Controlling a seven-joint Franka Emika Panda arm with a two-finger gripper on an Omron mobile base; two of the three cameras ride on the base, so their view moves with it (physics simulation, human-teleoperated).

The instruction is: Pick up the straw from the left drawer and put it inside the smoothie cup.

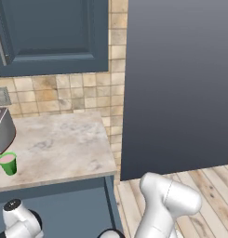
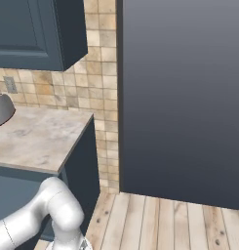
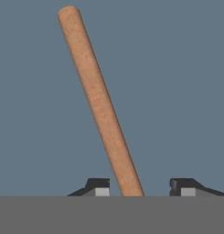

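The orange-brown straw (image 3: 100, 105) lies flat on the plain blue floor of the left drawer (image 3: 186, 91), slanting from the upper left down to between my fingertips. My gripper (image 3: 141, 190) stands astride the straw's lower end, jaws open, with a gap showing on each side of the straw. The left fingertip (image 3: 98, 188) sits closer to it than the right one (image 3: 183, 187). The green smoothie cup (image 1: 8, 163) with pink contents stands upright on the counter's left front part, beside the toaster. My arm (image 1: 164, 204) bends down below the counter edge.
A silver toaster (image 1: 3, 130) sits at the counter's (image 1: 64, 144) left end. A blue upper cabinet door (image 1: 50, 35) hangs above the tiled wall. A tall dark panel (image 1: 180, 83) rises right of the counter, with wood floor (image 1: 213, 186) at its foot.
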